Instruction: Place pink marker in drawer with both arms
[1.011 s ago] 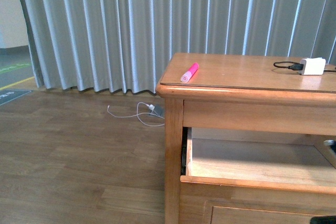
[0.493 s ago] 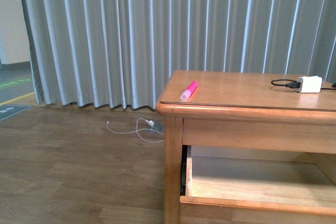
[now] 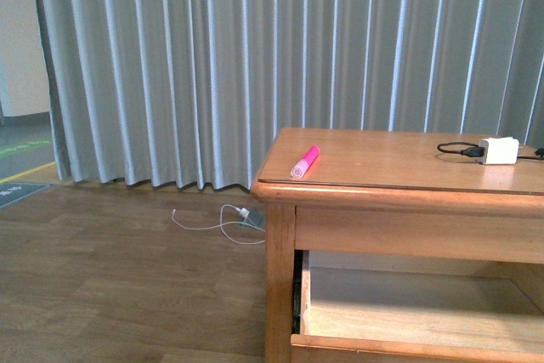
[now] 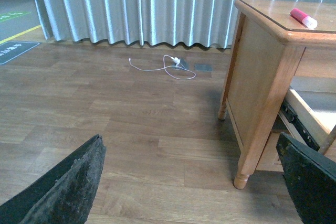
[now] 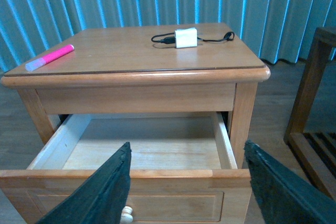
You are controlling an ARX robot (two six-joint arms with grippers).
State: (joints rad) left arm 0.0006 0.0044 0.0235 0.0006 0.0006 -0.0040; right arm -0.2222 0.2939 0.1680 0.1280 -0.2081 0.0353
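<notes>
Right wrist view: the black right gripper (image 5: 186, 153) is seen released and empty, facing the open honey-brown wooden drawer (image 5: 126, 173). The black left gripper (image 4: 190, 148) is likewise spread. In the front view, the bright pink marker (image 3: 305, 161) is noted mid-frame on the tabletop. It should be grasped mid-barrel, crosswise. No legible writing is found.

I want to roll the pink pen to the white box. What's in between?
Bare tabletop from the pink marker, then the black cable plugged into the white charger, as the right wrist view shows.
</notes>
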